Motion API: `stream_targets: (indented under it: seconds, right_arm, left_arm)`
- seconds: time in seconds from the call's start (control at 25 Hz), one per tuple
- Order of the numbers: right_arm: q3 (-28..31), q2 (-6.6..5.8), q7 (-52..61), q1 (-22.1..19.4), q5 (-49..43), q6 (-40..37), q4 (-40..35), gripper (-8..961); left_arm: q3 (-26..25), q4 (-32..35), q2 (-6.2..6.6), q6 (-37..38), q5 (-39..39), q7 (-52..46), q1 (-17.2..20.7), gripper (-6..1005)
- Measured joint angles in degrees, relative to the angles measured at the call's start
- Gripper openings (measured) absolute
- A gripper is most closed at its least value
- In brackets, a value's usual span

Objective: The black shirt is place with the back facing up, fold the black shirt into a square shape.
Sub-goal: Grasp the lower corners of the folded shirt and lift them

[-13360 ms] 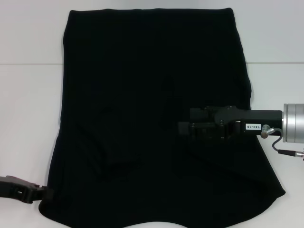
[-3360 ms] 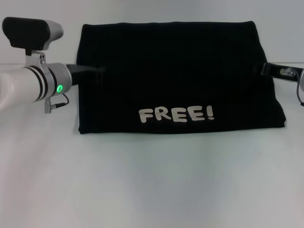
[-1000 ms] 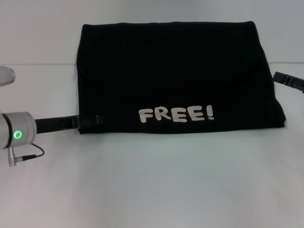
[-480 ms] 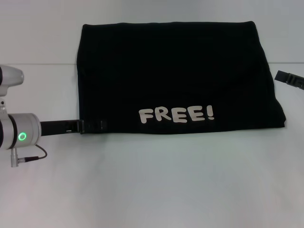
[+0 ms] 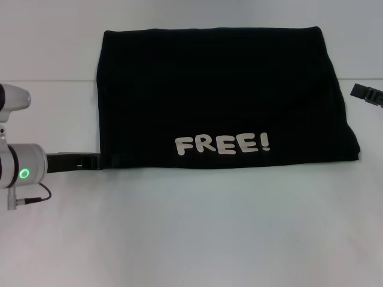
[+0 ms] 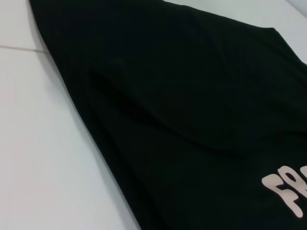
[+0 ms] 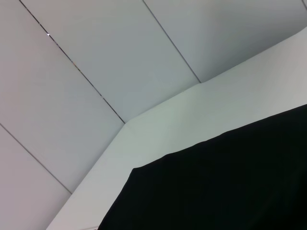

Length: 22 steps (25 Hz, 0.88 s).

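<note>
1. Head view: the large soft black fabric shirt [image 5: 221, 95] lies flat on the white table [image 5: 197, 233], folded into a wide rectangle towards the far side of the table, and its pale "FREE!" block lettering [image 5: 222, 144] faces up along the near edge.

2. Same view, the robot's left: the left gripper [image 5: 111, 161] reaches in low from a silver wrist with a green light, and its black tip sits right at the shirt's near-left corner. Black on black here, so whether those jaws are clamped on the fabric or spread apart, I cannot tell.

3. Same view, far right: only a sliver of the right gripper [image 5: 366, 94] pokes in at the frame's edge, just beside the shirt's right side and apart from it. Its jaws cannot be made out either.

4. Left wrist view: black cloth [image 6: 182, 110] fills most of the frame, with soft creases running across it and its edge lying on the white tabletop [image 6: 33, 153]. The first pale letters of the print [image 6: 288, 189] show at the border. No fingers appear.

5. Right wrist view: a corner of the black shirt [image 7: 225, 187] lies on the white surface [image 7: 201, 115], with pale grey wall panels [image 7: 96, 52] behind. No fingers here either.
</note>
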Motion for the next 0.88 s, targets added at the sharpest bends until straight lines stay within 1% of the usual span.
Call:
stream_targets:
  seconds: [0.32, 0.48, 0.68, 0.76, 0.88]
  right_arm:
    - [0.0, -0.18, 0.2, 0.0, 0.0, -0.2, 0.0, 778]
    - [-0.3, -0.44, 0.3, -0.1, -0.4, -0.2, -0.1, 777]
    - [-1.0, -1.53, 3.6, 0.2, -4.8, 2.3, -0.2, 778]
    - [-1.2, -1.85, 5.8, 0.6, -7.5, 3.7, -0.5, 778]
    - [-1.4, -2.00, 8.5, 1.0, -11.5, 5.4, -1.1, 778]
  left_arm:
    - [0.0, -0.4, 0.12, -0.5, 0.4, 1.2, -0.2, 189]
    - [0.0, -0.6, 0.12, -0.5, 1.2, 1.3, -0.6, 105]
    - [1.1, -0.1, 0.18, 0.8, 1.4, 1.5, -0.9, 0]
    - [1.2, 0.5, 0.21, 1.5, 1.4, 1.5, -0.8, 0]
    - [1.0, 1.3, 0.34, 2.6, 1.4, 1.8, -0.7, 0]
